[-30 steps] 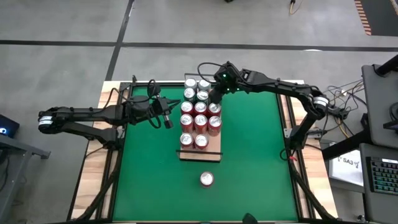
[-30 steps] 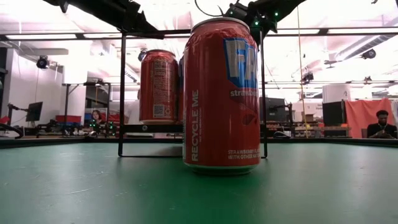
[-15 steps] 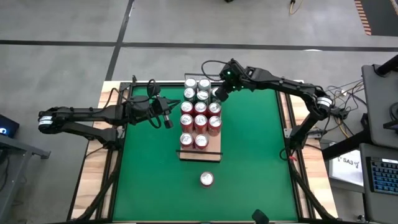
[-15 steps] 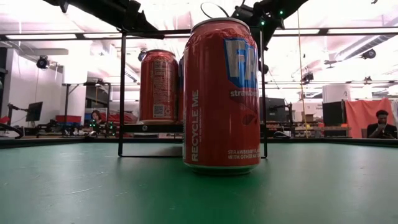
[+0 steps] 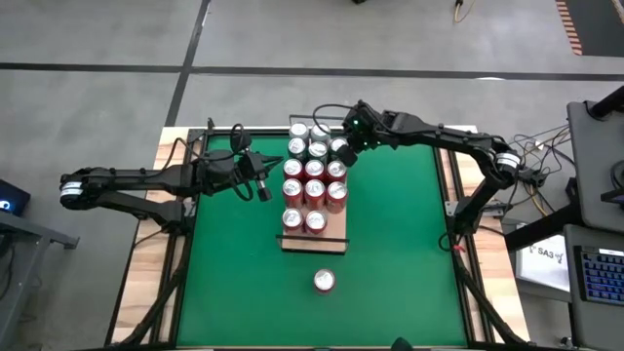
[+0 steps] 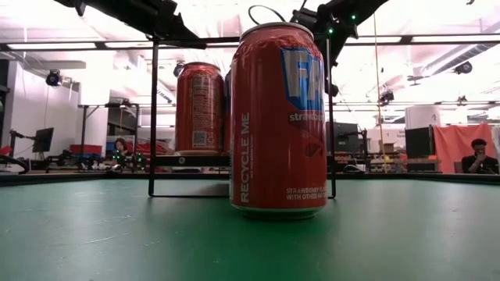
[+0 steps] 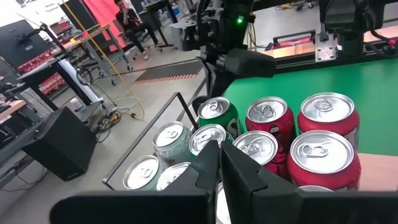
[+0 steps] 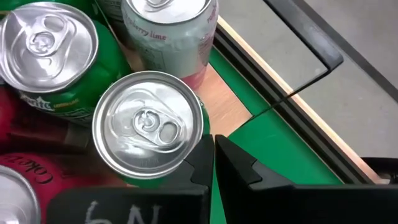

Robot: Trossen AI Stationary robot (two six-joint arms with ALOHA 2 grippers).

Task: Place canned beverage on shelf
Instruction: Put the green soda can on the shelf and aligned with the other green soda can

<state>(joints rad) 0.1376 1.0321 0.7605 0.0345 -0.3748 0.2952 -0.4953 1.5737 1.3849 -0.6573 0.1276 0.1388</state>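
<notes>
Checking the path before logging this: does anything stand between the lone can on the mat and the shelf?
No object does. Only bare green mat lies between the can and the shelf. The shelf's black end rail faces the can, though.

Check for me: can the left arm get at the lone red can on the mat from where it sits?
Probably yes: the lone red can stands apart on open mat in front of the shelf, nothing beside it; the left claw is shut and empty.

Packed cans (image 5: 314,168) fill most of the shelf (image 5: 314,241), leaving only its near end and back right corner bare.
</notes>
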